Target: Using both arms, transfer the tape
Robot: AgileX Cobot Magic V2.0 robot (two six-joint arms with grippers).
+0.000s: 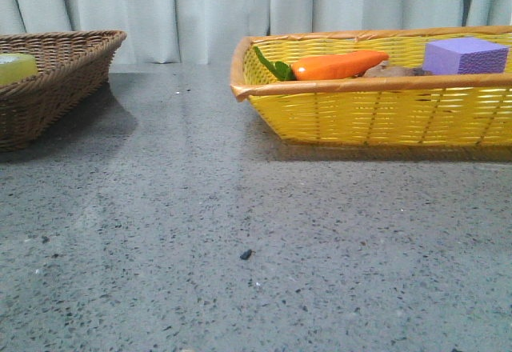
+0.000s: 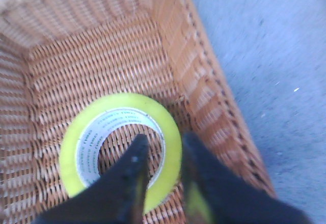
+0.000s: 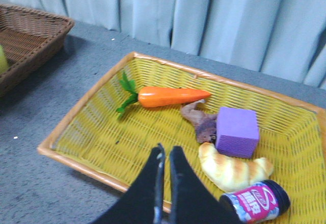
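Fingers of the left gripper sit nearest in the left wrist view, parted narrowly and straddling the wall of the tape: one finger is inside the core hole, the other outside the roll. Whether the pads already press the wall I cannot tell, since that view is blurred. To do this pick well, I judge the gripper should go low enough to take the full height of the wall, close squarely, then lift straight up so the roll clears the near wall of the brown basket without catching the weave.

Tape lies flat on the floor of the brown basket, close to one side wall. It is a wide roll of translucent yellow-green, with a white inner core bearing green print. In the front view only a pale yellow edge shows above the basket rim, at the far left of the desk.

Over on the right, the right gripper hangs above the near rim of the yellow basket, its jaws nearly together and holding nothing. Beyond it lie a carrot, a purple block, a croissant and a small jar. Curtain closes the back.
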